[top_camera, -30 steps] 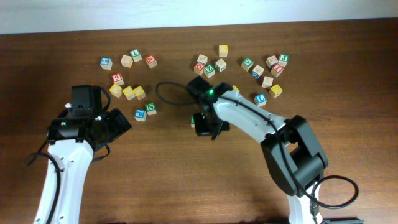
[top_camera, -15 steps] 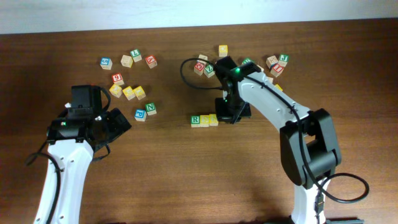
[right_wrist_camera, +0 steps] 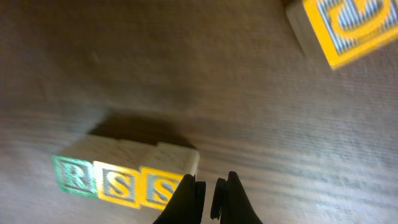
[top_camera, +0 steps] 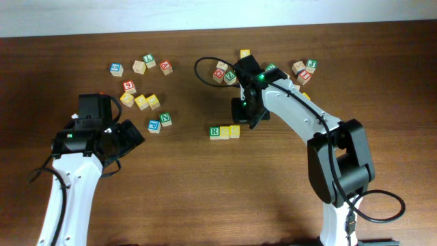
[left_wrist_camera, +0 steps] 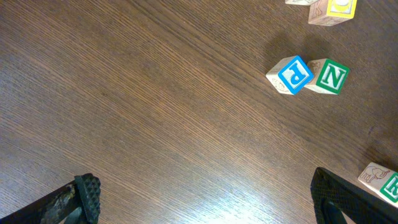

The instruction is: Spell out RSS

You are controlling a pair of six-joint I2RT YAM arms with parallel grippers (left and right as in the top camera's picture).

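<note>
The RSS cubes (right_wrist_camera: 124, 180) sit touching in 1 row on the table (top_camera: 205, 191), readable, just left of the right gripper (right_wrist_camera: 208, 186), whose fingers are pressed together, empty (word apparently complete); left gripper (left_wrist_camera: 205, 199) gapes wide, idle.

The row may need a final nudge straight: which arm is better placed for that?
Right. Its jaws are shut just beside the last S cube of the RSS row; the left's stand open far off, near the P cube and N cube.
</note>
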